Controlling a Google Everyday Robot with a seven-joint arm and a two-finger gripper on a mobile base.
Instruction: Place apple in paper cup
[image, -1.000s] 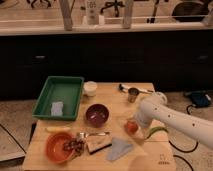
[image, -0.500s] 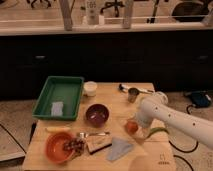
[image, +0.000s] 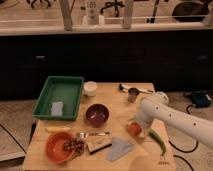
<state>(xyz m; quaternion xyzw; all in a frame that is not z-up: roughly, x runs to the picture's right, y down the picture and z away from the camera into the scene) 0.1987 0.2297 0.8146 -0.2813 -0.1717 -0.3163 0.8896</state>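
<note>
The apple (image: 133, 130), small and orange-red, lies on the wooden table (image: 112, 102) right of centre. My gripper (image: 136, 125) is down at the apple, at the end of the white arm (image: 170, 117) that reaches in from the right, and it partly covers the fruit. The paper cup (image: 90, 88), short and white, stands upright near the table's back edge, just right of the green tray (image: 59, 97). It is well to the left of and behind the apple.
A shiny metal cup (image: 133, 94) stands behind the gripper and a dark purple bowl (image: 97, 114) to its left. A long green vegetable (image: 157, 141) lies right of the apple. At the front are a grey cloth (image: 120, 148) and an orange bowl (image: 59, 146).
</note>
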